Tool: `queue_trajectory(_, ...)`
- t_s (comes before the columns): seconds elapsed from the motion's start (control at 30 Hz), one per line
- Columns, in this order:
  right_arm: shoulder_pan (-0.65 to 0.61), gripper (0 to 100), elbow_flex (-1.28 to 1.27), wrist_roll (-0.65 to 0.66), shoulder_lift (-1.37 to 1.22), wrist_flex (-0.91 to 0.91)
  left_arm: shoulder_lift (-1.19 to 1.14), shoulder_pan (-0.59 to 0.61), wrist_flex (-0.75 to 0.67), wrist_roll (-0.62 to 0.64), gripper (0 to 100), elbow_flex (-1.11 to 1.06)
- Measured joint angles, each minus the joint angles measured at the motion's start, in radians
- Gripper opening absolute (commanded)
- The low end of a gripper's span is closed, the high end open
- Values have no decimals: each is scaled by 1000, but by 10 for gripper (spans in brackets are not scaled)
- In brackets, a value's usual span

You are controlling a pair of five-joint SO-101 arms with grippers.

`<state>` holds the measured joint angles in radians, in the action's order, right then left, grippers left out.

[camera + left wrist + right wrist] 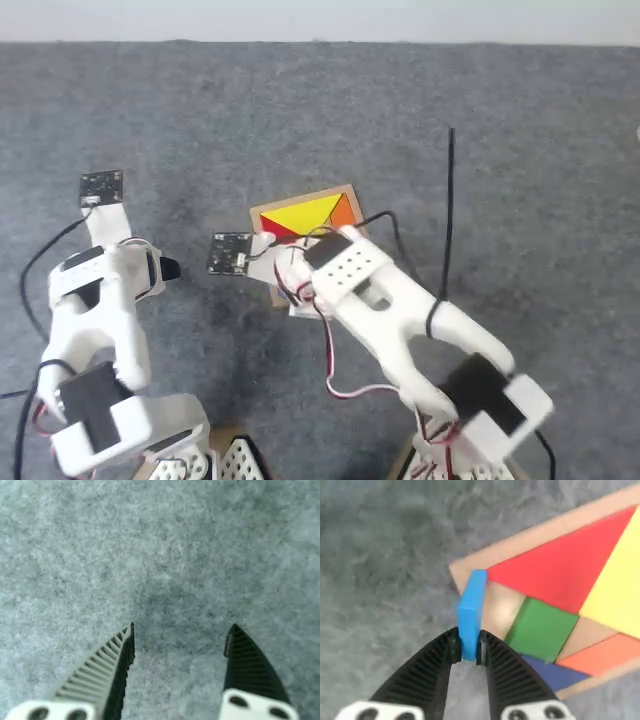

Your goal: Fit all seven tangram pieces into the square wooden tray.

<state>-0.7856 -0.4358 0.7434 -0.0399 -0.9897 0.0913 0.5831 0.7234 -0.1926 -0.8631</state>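
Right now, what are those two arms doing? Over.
Left jaws open over carpet. Right jaws shut on blue piece, at the tray's corner gap. Nothing blocking the gap.

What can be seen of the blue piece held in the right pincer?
The blue piece is a light blue, flat slab with a smooth painted look, seen edge-on, so its outline cannot be told. It stands on edge, clamped at its near end between both fingers of the right pincer. Its far end is at the corner of the wooden tray, beside the tip of the red triangle and next to a bare gap by the green piece. Whether it touches the tray is unclear.
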Motion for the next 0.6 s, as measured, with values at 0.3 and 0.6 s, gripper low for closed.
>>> queue_trajectory(0.3, 2, 8, 61, 81, -78, 2, 0, 0, 0, 0, 283, 0)
queue_trajectory(0.6, 87, 8, 61, 89, -78, 2, 0, 0, 0, 0, 283, 0)
